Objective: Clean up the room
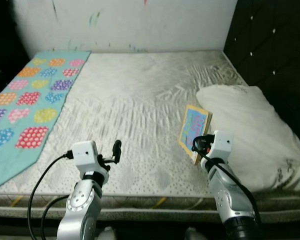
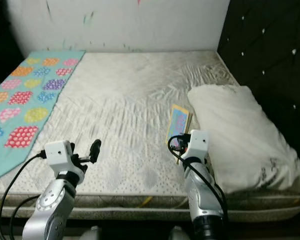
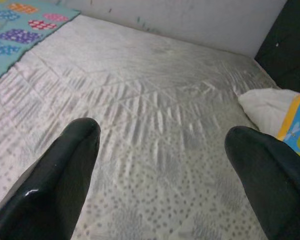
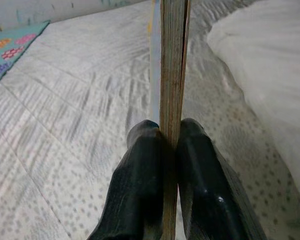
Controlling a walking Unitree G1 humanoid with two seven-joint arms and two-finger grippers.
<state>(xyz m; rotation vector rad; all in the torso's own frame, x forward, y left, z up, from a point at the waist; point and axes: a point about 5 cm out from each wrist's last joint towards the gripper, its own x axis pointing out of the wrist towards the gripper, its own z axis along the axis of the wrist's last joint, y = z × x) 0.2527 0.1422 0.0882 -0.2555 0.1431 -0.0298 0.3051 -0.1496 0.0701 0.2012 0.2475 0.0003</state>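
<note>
A thin picture book with a blue and yellow cover stands on edge above the bed, beside the white pillow. My right gripper is shut on its lower edge; in the right wrist view both black fingers press the book's brown board sides. My left gripper hovers open over the near left part of the mattress, its two fingers wide apart with nothing between them. The book's corner also shows in the left wrist view.
A teal mat with coloured hexagon patches lies along the bed's left side. A black tufted headboard rises on the right, a white wall at the far end. The mattress front edge runs just below both arms.
</note>
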